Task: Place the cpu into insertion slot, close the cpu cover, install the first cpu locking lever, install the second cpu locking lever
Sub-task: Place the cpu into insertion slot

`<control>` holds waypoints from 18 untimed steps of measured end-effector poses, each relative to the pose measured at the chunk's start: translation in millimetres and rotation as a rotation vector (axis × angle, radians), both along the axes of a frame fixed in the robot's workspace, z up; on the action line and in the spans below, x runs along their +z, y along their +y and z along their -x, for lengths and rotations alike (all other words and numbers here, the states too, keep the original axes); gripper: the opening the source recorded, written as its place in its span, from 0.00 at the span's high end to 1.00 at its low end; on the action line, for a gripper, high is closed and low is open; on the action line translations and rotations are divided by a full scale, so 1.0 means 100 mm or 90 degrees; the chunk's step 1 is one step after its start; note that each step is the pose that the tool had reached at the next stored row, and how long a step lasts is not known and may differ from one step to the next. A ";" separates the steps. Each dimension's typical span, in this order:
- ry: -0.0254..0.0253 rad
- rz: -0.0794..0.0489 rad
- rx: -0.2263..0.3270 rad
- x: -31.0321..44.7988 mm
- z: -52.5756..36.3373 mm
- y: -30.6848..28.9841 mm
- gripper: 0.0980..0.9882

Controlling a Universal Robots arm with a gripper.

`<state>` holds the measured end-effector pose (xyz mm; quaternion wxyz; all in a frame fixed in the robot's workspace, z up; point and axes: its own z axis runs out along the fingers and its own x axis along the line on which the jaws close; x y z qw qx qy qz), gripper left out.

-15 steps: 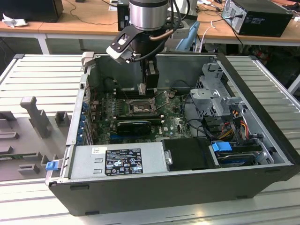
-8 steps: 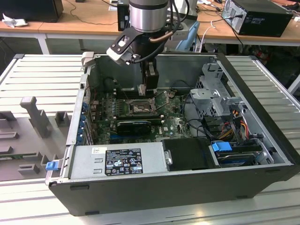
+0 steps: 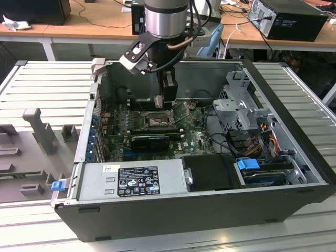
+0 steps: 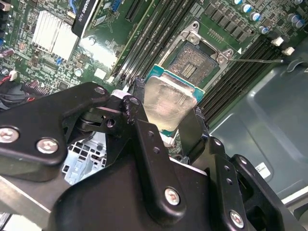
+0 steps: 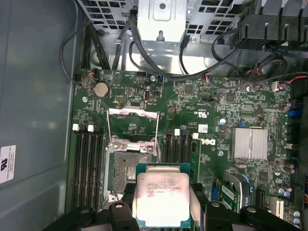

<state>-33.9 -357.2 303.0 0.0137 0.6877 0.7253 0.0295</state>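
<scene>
My gripper [image 3: 167,100] hangs inside the open computer case, just above the motherboard. It is shut on the cpu [image 5: 161,199], a square silver-topped chip on a green edge, held by two opposite sides between the black fingers [image 4: 138,103]. The cpu [image 4: 168,103] hovers beside the insertion slot [image 5: 124,168], partly overlapping one corner of it. The insertion slot [image 4: 195,65] lies bare with its greyish pin field showing. The cpu cover [image 5: 132,111] stands swung open past the slot's far side. Two thin locking levers [image 5: 157,132] are raised beside it.
Memory slots [image 5: 86,159] flank the socket. A long black card [image 3: 149,140] lies near it, with a silver heat sink [image 5: 249,143] further off. The power supply [image 3: 134,178], the drive cage [image 3: 241,105] and loose cables [image 3: 226,142] fill the case's front and right in the exterior view.
</scene>
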 end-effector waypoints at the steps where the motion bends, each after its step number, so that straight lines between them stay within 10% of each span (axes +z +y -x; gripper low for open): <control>1: 0.0000 0.000 0.000 -0.004 0.000 0.002 0.52; 18: 0.0000 0.000 -0.001 -0.314 -0.001 0.088 0.52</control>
